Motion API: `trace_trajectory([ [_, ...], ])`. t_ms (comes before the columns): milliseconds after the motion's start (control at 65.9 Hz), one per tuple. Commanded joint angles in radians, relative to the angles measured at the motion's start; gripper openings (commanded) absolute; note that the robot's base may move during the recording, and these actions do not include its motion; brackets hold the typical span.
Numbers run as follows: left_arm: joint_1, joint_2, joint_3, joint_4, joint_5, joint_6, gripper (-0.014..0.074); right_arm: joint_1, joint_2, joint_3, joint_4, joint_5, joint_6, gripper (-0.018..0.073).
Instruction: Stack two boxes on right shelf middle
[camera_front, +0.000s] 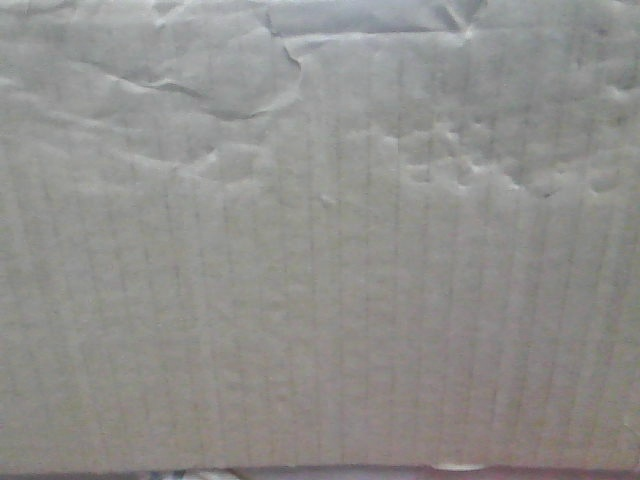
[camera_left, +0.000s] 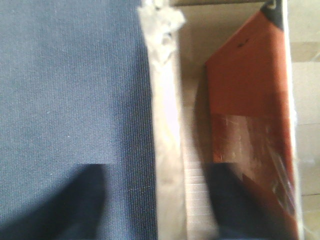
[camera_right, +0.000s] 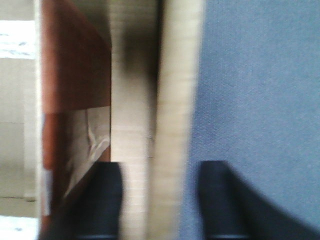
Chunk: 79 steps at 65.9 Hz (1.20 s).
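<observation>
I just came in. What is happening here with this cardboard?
A two-arm robot is handling a cardboard box, and its dented face fills the front view. The left fingers stand on either side of one box wall. The right fingers do the same at another wall. The blur hides whether either pair is clamped on the cardboard.

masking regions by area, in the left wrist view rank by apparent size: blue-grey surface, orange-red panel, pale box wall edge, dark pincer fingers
1. blue-grey surface
2. orange-red panel
3. box wall edge and pincer fingers together look about alike; the fingers sit nearest the camera, so unranked.
</observation>
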<state>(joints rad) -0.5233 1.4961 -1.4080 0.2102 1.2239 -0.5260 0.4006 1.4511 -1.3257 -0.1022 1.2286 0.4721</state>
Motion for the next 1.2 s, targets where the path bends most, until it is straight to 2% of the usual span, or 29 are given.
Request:
trace_trajectory([
  [0, 0.002, 0.012, 0.003, -0.002, -0.003, -0.001, 0.0034, 0.001, -0.007, 0.001, 0.004, -0.008, -0.003, 0.0008],
  [76, 0.002, 0.022, 0.003, -0.002, -0.003, -0.001, -0.0092, 0.001, -0.007, 0.001, 0.004, -0.008, -0.006, -0.0122],
  [106, 0.002, 0.027, 0.003, -0.002, -0.003, -0.001, -0.011, 0.001, -0.007, 0.001, -0.002, -0.008, -0.006, -0.0167],
  [349, 0.002, 0.026, -0.004, 0.01, -0.003, -0.001, -0.0111, 0.001, -0.009, 0.001, -0.04, -0.008, -0.008, -0.0153],
  [501, 0.0, -0.022, -0.004, 0.035, -0.003, -0.038, -0.0111, 0.001, -0.015, -0.027, -0.055, -0.008, -0.001, -0.0153],
  [759, 0.0, -0.15, -0.004, 0.206, -0.003, -0.136, -0.0111, 0.001, -0.038, -0.107, -0.186, -0.008, -0.001, -0.0153],
  [1047, 0.002, -0.187, -0.059, 0.308, -0.028, -0.139, -0.0111, 0.001, -0.038, -0.215, -0.227, -0.138, -0.001, -0.0153],
  [1183, 0.002, -0.185, -0.133, 0.377, -0.046, -0.139, -0.0111, 0.001, -0.038, -0.261, -0.291, -0.175, -0.001, -0.0153],
])
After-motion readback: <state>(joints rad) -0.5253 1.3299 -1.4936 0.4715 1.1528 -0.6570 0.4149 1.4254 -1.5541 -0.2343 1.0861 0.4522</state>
